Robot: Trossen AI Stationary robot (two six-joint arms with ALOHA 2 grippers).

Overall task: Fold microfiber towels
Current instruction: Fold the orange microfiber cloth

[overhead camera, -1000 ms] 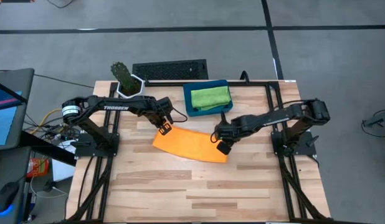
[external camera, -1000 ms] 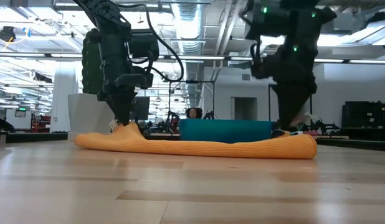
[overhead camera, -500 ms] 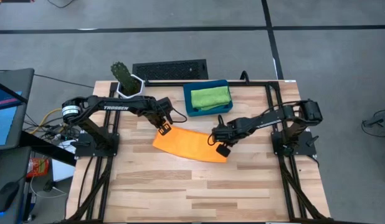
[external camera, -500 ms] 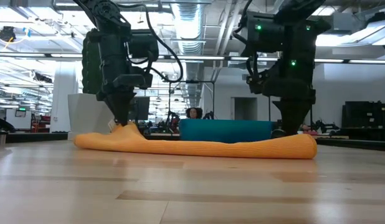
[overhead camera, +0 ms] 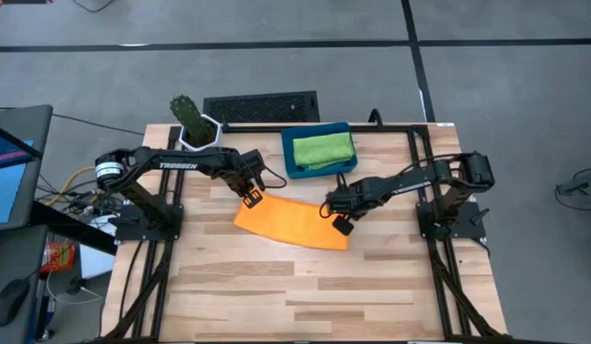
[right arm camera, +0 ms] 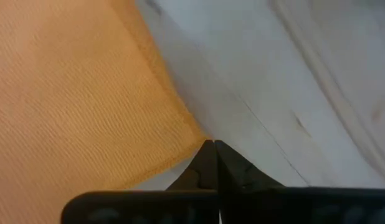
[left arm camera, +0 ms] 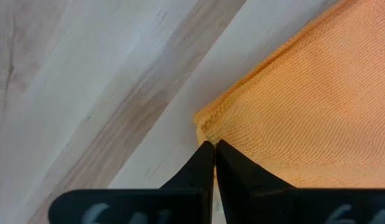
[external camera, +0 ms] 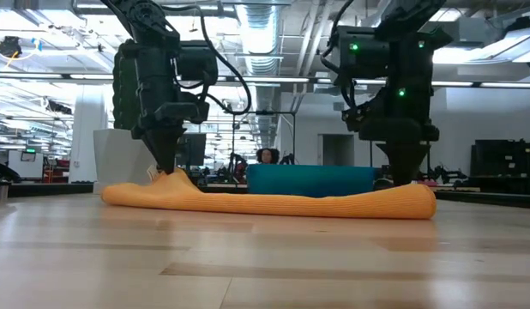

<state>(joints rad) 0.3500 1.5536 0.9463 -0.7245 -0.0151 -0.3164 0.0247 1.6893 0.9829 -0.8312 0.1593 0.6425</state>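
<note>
An orange microfiber towel (overhead camera: 291,222) lies flat and folded in the middle of the table, a long low roll in the low view (external camera: 274,202). My left gripper (overhead camera: 250,198) is shut at its far left corner. My right gripper (overhead camera: 336,218) is shut at its far right corner. A green towel (overhead camera: 323,149) lies folded in the dark-blue tray (overhead camera: 294,168) at the far edge. My left gripper pinches the orange towel's far left corner (left arm camera: 208,124) between its two fingertips, coming from above and pointing steeply down. That corner is raised into a small peak (external camera: 175,179); the rest lies on the table. My right gripper pinches the very tip of the towel's far right corner (right arm camera: 195,134) between its fingertips, from above, pointing straight down. The corner lies low on the table (external camera: 411,196), and the cloth beside it is flat and slack.
A potted cactus (overhead camera: 193,122) stands at the far left corner. A black grille (overhead camera: 261,105) lies beyond the far edge. The near half of the wooden table (overhead camera: 305,287) is bare wood.
My right gripper has sunk onto the orange towel's far right corner and shut on it. The towel has stayed where it was.
</note>
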